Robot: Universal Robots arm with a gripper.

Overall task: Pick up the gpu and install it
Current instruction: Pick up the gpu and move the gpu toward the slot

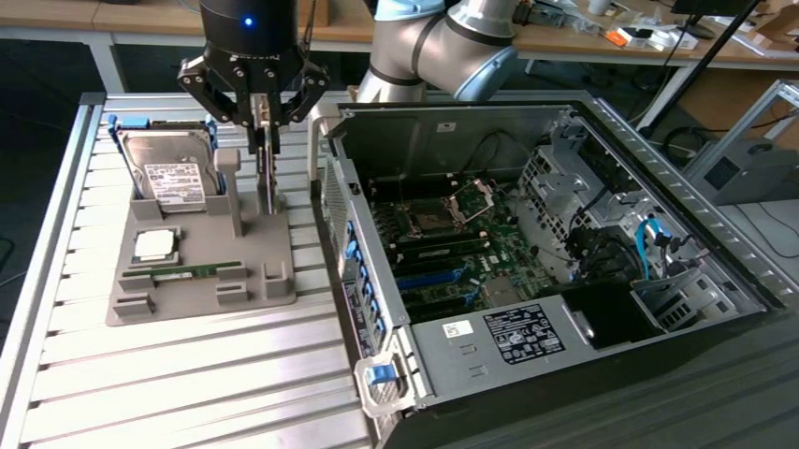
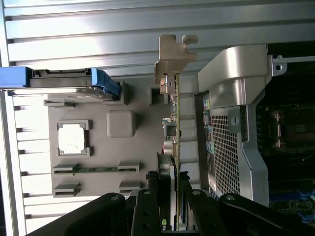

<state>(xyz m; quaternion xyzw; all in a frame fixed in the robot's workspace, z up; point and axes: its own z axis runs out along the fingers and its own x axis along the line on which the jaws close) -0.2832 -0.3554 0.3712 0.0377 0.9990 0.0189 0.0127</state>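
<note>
The gpu is a thin card standing on edge in a slot of the grey holder, right beside the open computer case. My gripper hangs straight above it, fingers down either side of the card's upper edge and closed against it. In the wrist view the gpu runs away from the gripper, its silver bracket at the far end. Its lower edge still looks level with the holder's slot.
The holder also carries a hard drive with blue rails, a CPU and a green RAM stick. The motherboard lies exposed inside the case. Slatted aluminium table surrounds everything.
</note>
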